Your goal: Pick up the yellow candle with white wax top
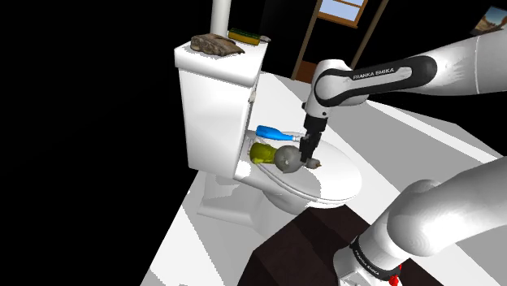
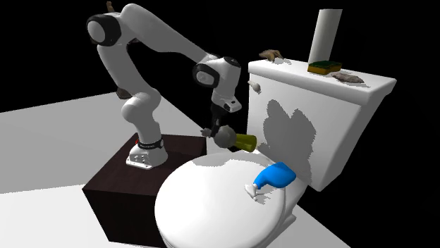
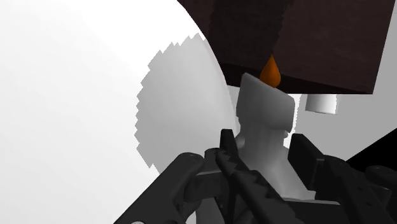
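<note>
Toilet: a large white toilet [image 1: 231, 193] with a box-shaped tank [image 1: 215, 89] and a closed round lid [image 2: 211, 211]. The lid lies under the hand and the tank stands beyond it.
Arm: a white Franka arm [image 1: 382, 77], bent down over the lid.
Stand: a dark box [image 2: 120, 183], on the side of the hand away from the tank.
Bottle: a small blue bottle [image 2: 275, 176] lying on the lid, well apart from the hand.
Candle: a short olive-yellow candle with a grey-white wax top [image 2: 243, 141], between the fingers. It seems to hang just above the lid, but I cannot be sure.
Hand: the black hand [image 3: 264, 141] is pinching the candle at its wax top.
Axis: nearly level, with the orange flame tip [image 3: 270, 71] towards the stand and the yellow base towards the tank.
Handling: I judge it light and stiff. The wax is smooth and may slip or dent. This hold is off-centre, so the body could swing; a hold at the middle of the body would be steadier.
</note>
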